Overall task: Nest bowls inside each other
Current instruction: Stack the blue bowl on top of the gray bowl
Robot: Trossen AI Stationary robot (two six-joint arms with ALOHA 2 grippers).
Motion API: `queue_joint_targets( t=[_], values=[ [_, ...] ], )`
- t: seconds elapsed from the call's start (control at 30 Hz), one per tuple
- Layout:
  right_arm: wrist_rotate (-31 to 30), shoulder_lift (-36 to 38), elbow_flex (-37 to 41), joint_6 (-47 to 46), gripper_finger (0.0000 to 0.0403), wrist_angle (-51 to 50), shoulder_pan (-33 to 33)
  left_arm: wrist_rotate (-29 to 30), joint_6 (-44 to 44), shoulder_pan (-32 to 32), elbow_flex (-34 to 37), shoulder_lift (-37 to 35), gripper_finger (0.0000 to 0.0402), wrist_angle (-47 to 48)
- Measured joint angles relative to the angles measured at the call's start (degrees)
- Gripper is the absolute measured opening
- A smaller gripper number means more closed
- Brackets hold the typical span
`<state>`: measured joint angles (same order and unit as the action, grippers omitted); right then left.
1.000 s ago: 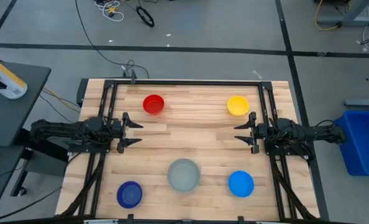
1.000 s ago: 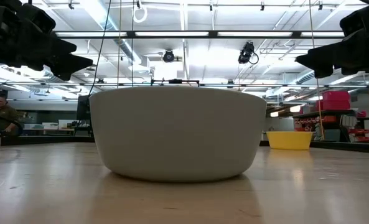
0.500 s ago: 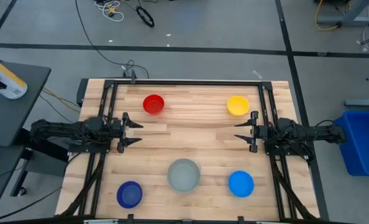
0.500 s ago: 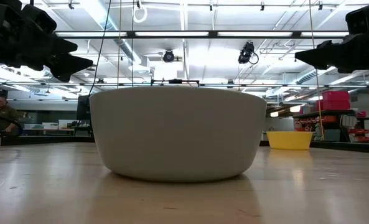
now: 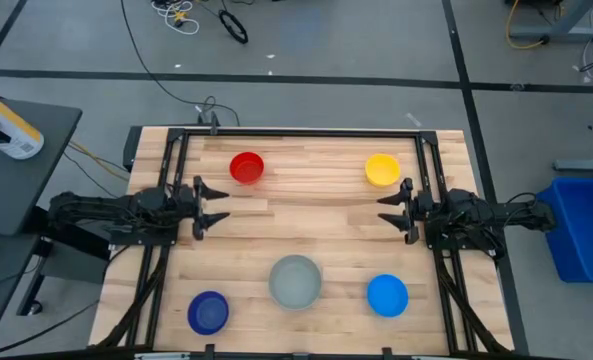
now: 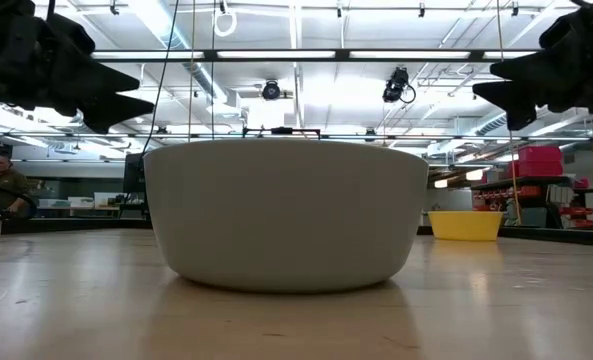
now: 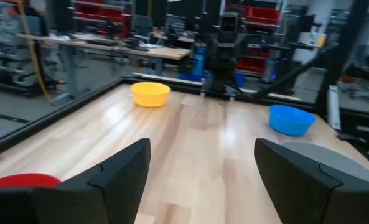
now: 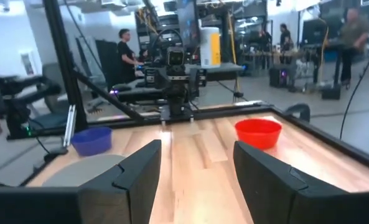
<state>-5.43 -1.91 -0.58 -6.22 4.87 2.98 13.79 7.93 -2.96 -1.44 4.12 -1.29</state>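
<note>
Five bowls stand apart on the wooden table, each on its base. The red bowl (image 5: pixel 247 167) is at the far left and the yellow bowl (image 5: pixel 382 169) at the far right. The pale grey bowl (image 5: pixel 295 280) is near the middle front, the dark blue bowl (image 5: pixel 208 312) at the near left and the light blue bowl (image 5: pixel 387 295) at the near right. My left gripper (image 5: pixel 216 206) hangs open above the left side. My right gripper (image 5: pixel 384 210) hangs open above the right side. The two point level at each other with nothing between their fingers.
A black frame (image 5: pixel 306 132) runs along the table's far and side edges. In the low view the grey bowl (image 6: pixel 286 215) fills the foreground and the yellow bowl (image 6: pixel 464 224) stands behind it on the right. Bare wood lies between the grippers. People show in the room beyond.
Both grippers have rolled a little about their own pointing line while staying in place above the table's sides. The bowls have not moved.
</note>
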Motion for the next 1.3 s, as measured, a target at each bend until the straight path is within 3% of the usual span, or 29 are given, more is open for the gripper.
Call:
queue_joint_targets(
  t=[0.13,0.37,0.5,0.7,0.93,1.1,1.3],
  values=[
    [-0.7,0.0,0.0,-0.8,0.0199,-2.1,0.0,0.4,-1.1,0.0,0.0,0.0,0.0294,0.0],
    [-7.9,-1.0,0.0,-6.6,0.0182,-2.0,0.0,0.6,-3.1,0.0,0.0,0.0,0.0294,0.0],
    [-4.3,-5.4,0.0,-9.5,0.0171,-2.5,0.0,0.6,-3.5,0.0,0.0,0.0,0.0294,0.1],
    [2.6,-17.1,0.0,-17.9,0.0161,-0.7,0.1,2.1,-4.4,0.0,0.0,0.0,0.0294,0.1],
    [10.6,-33.2,-0.6,-19.5,0.0166,18.6,1.6,3.7,-5.1,0.0,-0.1,0.0,0.0294,0.1],
    [11.6,-46.6,-7.0,-21.2,0.0176,19.4,5.2,4.9,-5.1,0.0,-0.1,0.0,0.0294,0.2],
    [11.7,-63.6,-20.4,-19.7,0.0178,19.6,11.7,5.1,-5.1,0.0,-0.1,0.0,0.0294,0.3]
  ],
)
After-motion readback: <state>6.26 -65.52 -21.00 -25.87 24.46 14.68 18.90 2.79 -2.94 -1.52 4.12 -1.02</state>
